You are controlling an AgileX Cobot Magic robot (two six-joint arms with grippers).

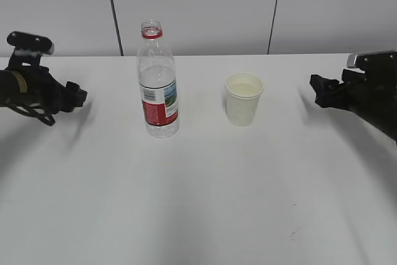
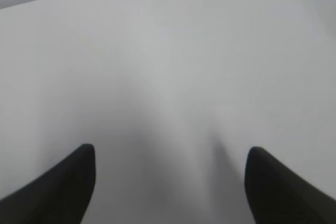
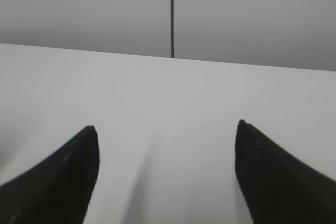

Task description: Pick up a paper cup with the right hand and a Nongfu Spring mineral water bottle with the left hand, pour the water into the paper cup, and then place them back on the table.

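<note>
Judging progress: both vessels stand on the tabletop and neither is held; whether this is before the pick-up or after the set-down cannot be told for certain.
Exterior view, bottle: the Nongfu Spring mineral water bottle [image 1: 158, 82] stands upright left of centre on the tabletop [image 1: 198, 203], uncapped, with water [image 1: 156, 72] showing in its upper body.
Exterior view, cup: the paper cup [image 1: 244, 98] stands upright just right of centre, apart from the bottle; its inside looks cream, and a liquid level cannot be made out.
Exterior view, arms: the left hand [image 1: 75, 97] hangs at the far left, well apart from the bottle; the right hand [image 1: 322, 90] hangs at the far right, well apart from the cup.
Left wrist view: the left end effector [image 2: 168, 182] shows its two fingers spread wide over bare tabletop, nothing between them; the bottle is out of this view.
Right wrist view: the right end effector [image 3: 165, 166] also has its fingers wide apart and empty, facing the far wall [image 3: 236, 14]; the cup is not in this view.
Remaining: if pouring is not yet done, everything is left, namely both grasps, the pour and the return.
</note>
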